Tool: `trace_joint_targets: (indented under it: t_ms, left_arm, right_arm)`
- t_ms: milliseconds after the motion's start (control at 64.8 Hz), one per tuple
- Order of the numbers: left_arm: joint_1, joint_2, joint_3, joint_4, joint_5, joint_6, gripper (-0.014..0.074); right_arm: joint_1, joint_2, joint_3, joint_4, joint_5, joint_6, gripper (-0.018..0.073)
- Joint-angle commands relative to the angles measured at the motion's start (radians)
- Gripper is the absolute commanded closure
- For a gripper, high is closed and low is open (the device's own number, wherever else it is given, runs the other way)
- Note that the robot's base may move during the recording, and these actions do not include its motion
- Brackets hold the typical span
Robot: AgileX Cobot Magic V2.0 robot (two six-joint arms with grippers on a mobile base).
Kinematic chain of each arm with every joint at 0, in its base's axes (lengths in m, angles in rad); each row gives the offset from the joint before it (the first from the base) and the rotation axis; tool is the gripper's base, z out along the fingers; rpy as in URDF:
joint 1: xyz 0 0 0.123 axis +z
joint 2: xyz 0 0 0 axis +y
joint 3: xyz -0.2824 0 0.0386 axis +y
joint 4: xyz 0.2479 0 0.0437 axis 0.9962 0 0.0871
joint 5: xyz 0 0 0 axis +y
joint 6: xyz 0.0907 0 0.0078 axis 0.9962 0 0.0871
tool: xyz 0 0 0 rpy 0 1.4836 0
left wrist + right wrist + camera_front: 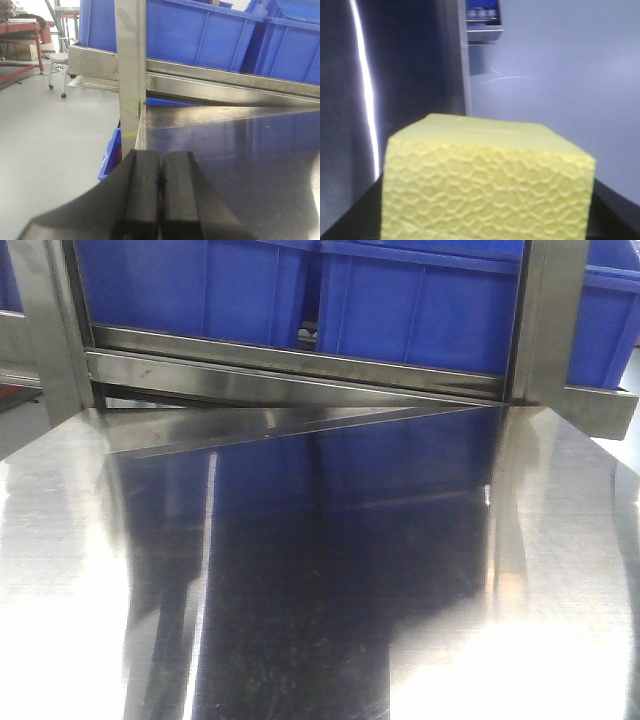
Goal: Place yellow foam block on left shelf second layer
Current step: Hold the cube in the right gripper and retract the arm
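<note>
The yellow foam block [485, 185] fills the lower part of the right wrist view, its honeycomb-textured face towards the camera. My right gripper [486, 210] is shut on it, and a black finger [355, 220] shows at each lower corner beside the block. The block hangs by the edge of a steel shelf surface [410, 65], with grey floor beyond. My left gripper [160, 165] is shut, its two black pads pressed together with nothing between them, low over the steel shelf surface [240, 150] near an upright post [131, 75]. Neither gripper nor the block shows in the front view.
Blue bins [420, 310] stand on a separate rack behind the reflective steel shelf surface [330, 570], framed by steel posts [545, 320]. A further blue bin [111, 155] sticks out below the shelf's left edge. A wheeled stool [57, 62] and a red table [22, 35] stand on the floor at left.
</note>
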Motion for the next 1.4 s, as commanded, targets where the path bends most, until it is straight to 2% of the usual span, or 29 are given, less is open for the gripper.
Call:
trace_joint_targets:
  t_ms: [0,262,602,694,987,1388]
  left_arm:
    - [-0.005,0.007,0.026,-0.007,-0.088,-0.004,0.0460]
    - [-0.005,0.007,0.026,-0.007,-0.088,-0.004,0.0460]
    - [-0.005,0.007,0.026,-0.007,-0.088,-0.004,0.0460]
    - [-0.005,0.007,0.026,-0.007,-0.088,-0.004,0.0460]
    - [-0.005,0.007,0.026,-0.007,-0.088,-0.004,0.0460]
    - [-0.005,0.007,0.026,-0.007,-0.088,-0.004,0.0460]
  right_arm:
    - [-0.051,-0.127,0.047,-0.015,-0.064,-0.066,0.0246]
    - [-0.069,-0.431,0.190,0.015,-0.149,-0.098,0.0246]
    - [-0.069,-0.793,0.220,0.014,-0.245,-0.101,0.0246]
    - [-0.069,-0.868,0.220,0.014,-0.247,-0.141,0.0246]
    - [-0.067,-0.949,0.220,0.015,-0.246,-0.379,0.0246]
    - [-0.067,-0.948,0.220,0.015,-0.245,-0.379,0.0246]
